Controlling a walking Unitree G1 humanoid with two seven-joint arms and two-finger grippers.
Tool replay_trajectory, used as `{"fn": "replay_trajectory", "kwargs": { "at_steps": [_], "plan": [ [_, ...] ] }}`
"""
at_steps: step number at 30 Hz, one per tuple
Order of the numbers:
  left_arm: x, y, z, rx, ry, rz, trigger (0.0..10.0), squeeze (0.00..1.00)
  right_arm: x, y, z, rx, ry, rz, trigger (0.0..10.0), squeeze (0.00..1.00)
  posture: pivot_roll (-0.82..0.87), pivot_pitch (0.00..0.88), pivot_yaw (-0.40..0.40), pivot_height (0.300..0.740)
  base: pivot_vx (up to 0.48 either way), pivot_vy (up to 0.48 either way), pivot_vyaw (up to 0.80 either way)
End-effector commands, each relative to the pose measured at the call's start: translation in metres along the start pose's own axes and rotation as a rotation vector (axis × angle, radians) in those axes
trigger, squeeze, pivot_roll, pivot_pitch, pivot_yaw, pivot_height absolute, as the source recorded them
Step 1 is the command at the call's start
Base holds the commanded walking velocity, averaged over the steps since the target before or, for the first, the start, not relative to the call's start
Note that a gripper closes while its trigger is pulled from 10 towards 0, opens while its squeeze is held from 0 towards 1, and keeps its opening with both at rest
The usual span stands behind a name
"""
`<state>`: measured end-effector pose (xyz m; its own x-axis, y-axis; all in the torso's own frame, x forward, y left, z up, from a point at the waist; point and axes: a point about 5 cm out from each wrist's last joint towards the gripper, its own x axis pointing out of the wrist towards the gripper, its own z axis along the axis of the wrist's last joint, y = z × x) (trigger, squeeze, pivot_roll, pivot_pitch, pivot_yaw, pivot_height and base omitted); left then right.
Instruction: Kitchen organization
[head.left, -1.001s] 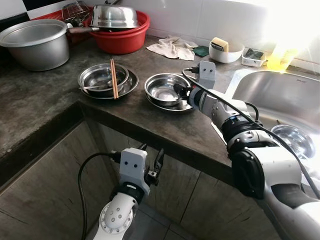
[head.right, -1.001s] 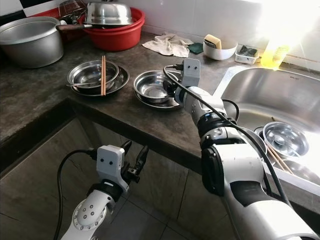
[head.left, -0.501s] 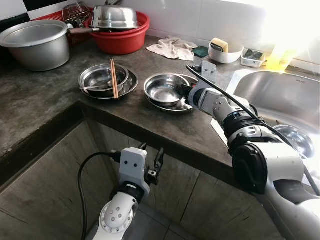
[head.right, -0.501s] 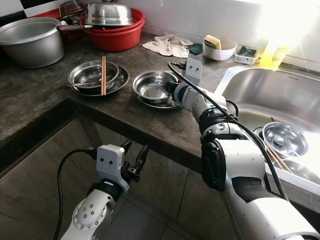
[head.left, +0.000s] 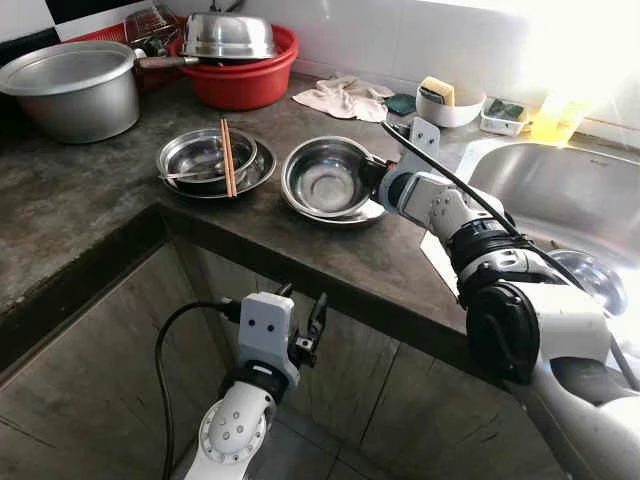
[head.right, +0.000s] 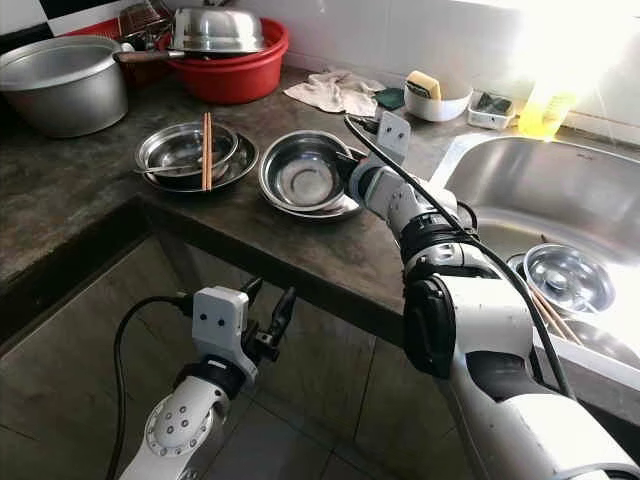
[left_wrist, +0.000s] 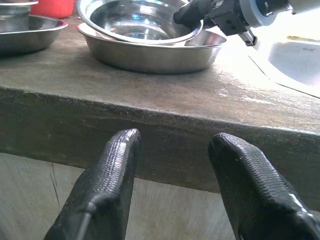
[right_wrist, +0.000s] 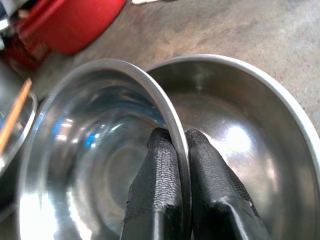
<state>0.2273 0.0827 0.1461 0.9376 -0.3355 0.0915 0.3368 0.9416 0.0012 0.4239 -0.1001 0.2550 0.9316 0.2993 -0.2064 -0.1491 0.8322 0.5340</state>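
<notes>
Right wrist view: right gripper (right_wrist: 181, 165) pinches tilted steel bowl (right_wrist: 90, 150) rim

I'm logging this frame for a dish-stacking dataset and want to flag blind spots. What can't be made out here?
- Contents of the red basin: left eye view, covered by an upturned steel bowl.
- Bottle by the window: washed out by glare.
- Bowl in the sink: partly hidden by the right arm.
- Floor of the lower bowl: right wrist view, partly hidden by the tilted bowl pinched in the right gripper.
</notes>
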Motion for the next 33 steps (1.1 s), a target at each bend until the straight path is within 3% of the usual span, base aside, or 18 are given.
{"fn": "replay_trajectory", "kwargs": {
  "at_steps": [1, 3, 4, 6, 7, 10, 11, 13, 14, 15, 17, 18, 20, 22, 25, 28, 33],
  "plan": [
    [0.000, -0.001, -0.002, 0.012, 0.009, 0.002, 10.0, 0.00, 0.000, -0.005, -0.004, 0.030, 0.003, -0.017, 0.0, 0.00, 0.08, 0.118, -0.048, 0.740, 0.000, 0.000, 0.00],
    [0.001, 0.000, -0.002, 0.014, 0.005, 0.005, 10.0, 0.00, -0.005, -0.003, 0.020, 0.225, -0.178, 0.072, 0.0, 0.00, 0.09, 0.104, -0.041, 0.740, 0.000, 0.000, 0.00],
    [0.002, 0.001, -0.001, 0.016, 0.004, 0.006, 10.0, 0.00, -0.009, -0.004, 0.029, 0.275, -0.247, 0.105, 0.0, 0.00, 0.09, 0.103, -0.039, 0.740, 0.000, 0.000, 0.00],
    [0.002, 0.001, -0.001, 0.016, 0.004, 0.006, 10.0, 0.00, -0.009, -0.004, 0.029, 0.275, -0.247, 0.105, 0.0, 0.00, 0.09, 0.103, -0.039, 0.740, 0.000, 0.000, 0.00],
    [0.003, 0.002, -0.001, 0.017, 0.001, 0.005, 10.0, 0.00, -0.014, -0.004, 0.035, 0.299, -0.315, 0.139, 0.0, 0.00, 0.08, 0.096, -0.033, 0.740, 0.000, 0.000, 0.00],
    [0.004, 0.002, -0.001, 0.018, 0.000, 0.003, 10.0, 0.00, -0.020, -0.003, 0.037, 0.305, -0.360, 0.167, 0.0, 0.00, 0.08, 0.088, -0.029, 0.740, 0.000, 0.000, 0.00],
    [0.005, 0.002, -0.001, 0.019, -0.003, 0.000, 10.0, 0.00, -0.028, -0.002, 0.037, 0.242, -0.421, 0.171, 0.0, 0.00, 0.08, 0.084, -0.024, 0.740, 0.000, 0.000, 0.00],
    [0.006, 0.002, 0.000, 0.020, -0.007, -0.004, 10.0, 0.00, -0.049, 0.001, 0.037, 0.005, -0.569, 0.131, 0.0, 0.00, 0.07, 0.077, -0.021, 0.740, 0.000, 0.000, 0.00],
    [0.007, 0.003, 0.000, 0.021, -0.009, -0.005, 10.0, 0.00, -0.068, 0.004, 0.036, -0.213, -0.665, 0.098, 0.0, 0.00, 0.07, 0.071, -0.016, 0.740, 0.000, 0.000, 0.00],
    [0.007, 0.003, 0.000, 0.021, -0.009, -0.005, 10.0, 0.00, -0.068, 0.004, 0.036, -0.213, -0.665, 0.098, 0.0, 0.00, 0.07, 0.071, -0.016, 0.740, 0.000, 0.000, 0.00],
    [0.007, 0.004, 0.000, 0.021, -0.010, -0.004, 10.0, 0.00, -0.079, 0.003, 0.032, -0.338, -0.696, 0.075, 0.0, 0.00, 0.07, 0.067, -0.014, 0.740, 0.000, 0.000, 0.00],
    [0.007, 0.004, 0.000, 0.021, -0.010, -0.004, 10.0, 0.00, -0.079, 0.003, 0.032, -0.338, -0.696, 0.075, 0.0, 0.00, 0.07, 0.067, -0.014, 0.740, 0.000, 0.000, 0.00],
    [0.007, 0.005, 0.001, 0.023, -0.013, -0.005, 10.0, 0.00, -0.100, 0.000, 0.025, -0.458, -0.729, 0.046, 0.0, 0.00, 0.06, 0.061, -0.011, 0.740, 0.000, 0.000, 0.00],
    [0.007, 0.005, 0.001, 0.023, -0.014, -0.006, 10.0, 0.00, -0.106, 0.000, 0.024, -0.484, -0.738, 0.039, 0.0, 0.00, 0.06, 0.061, -0.011, 0.740, 0.000, 0.000, 0.00],
    [0.008, 0.007, 0.004, 0.014, -0.027, 0.002, 10.0, 0.00, -0.130, -0.002, 0.005, -0.623, -0.748, 0.003, 0.0, 0.00, 0.05, 0.061, -0.006, 0.740, 0.000, 0.000, 0.00],
    [0.008, 0.008, 0.007, 0.006, -0.036, 0.007, 10.0, 0.00, -0.141, -0.006, -0.009, -0.671, -0.739, -0.007, 0.0, 0.00, 0.05, 0.064, -0.005, 0.740, 0.000, 0.000, 0.00],
    [0.007, 0.007, 0.007, -0.010, -0.037, 0.011, 10.0, 0.00, -0.153, -0.021, -0.030, -0.664, -0.703, -0.101, 0.0, 0.00, 0.04, 0.059, -0.007, 0.740, 0.000, 0.000, 0.00]
  ]
}}
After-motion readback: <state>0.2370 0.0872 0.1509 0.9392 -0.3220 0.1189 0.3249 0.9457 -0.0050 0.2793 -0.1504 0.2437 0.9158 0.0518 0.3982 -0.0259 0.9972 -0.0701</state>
